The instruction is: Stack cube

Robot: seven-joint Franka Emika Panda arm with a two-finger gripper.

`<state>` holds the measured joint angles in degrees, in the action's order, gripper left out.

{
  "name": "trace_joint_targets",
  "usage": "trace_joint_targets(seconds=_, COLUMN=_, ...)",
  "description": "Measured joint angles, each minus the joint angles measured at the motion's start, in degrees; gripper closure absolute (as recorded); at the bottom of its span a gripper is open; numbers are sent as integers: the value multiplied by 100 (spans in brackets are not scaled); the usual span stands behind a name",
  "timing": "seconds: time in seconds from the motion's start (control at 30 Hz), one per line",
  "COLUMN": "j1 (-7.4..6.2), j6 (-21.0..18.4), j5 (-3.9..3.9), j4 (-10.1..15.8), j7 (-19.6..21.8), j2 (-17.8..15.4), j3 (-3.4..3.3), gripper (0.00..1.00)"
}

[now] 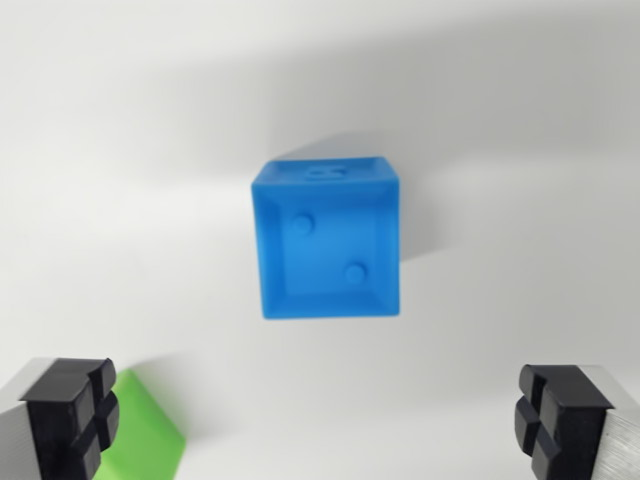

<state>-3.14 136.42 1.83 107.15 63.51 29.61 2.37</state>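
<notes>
A blue cube (pixel 328 240) with two raised dots on its top face sits on the white surface in the middle of the wrist view. A green cube (pixel 148 430) shows only in part at the bottom left, just beside the left fingertip (pixel 68 420). My gripper (pixel 315 420) is open, its two black-padded fingers spread wide at the bottom corners, with nothing between them. The blue cube lies beyond the fingertips, roughly centred between them and apart from both.
A plain white tabletop (pixel 520 150) fills the view, with soft grey shadows across the top and beside the blue cube.
</notes>
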Motion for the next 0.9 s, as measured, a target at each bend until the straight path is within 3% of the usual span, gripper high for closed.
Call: trace_joint_targets(seconds=0.9, j1=-23, j6=963, j5=5, j4=-164, j7=21, j2=1126, j3=-40, gripper=0)
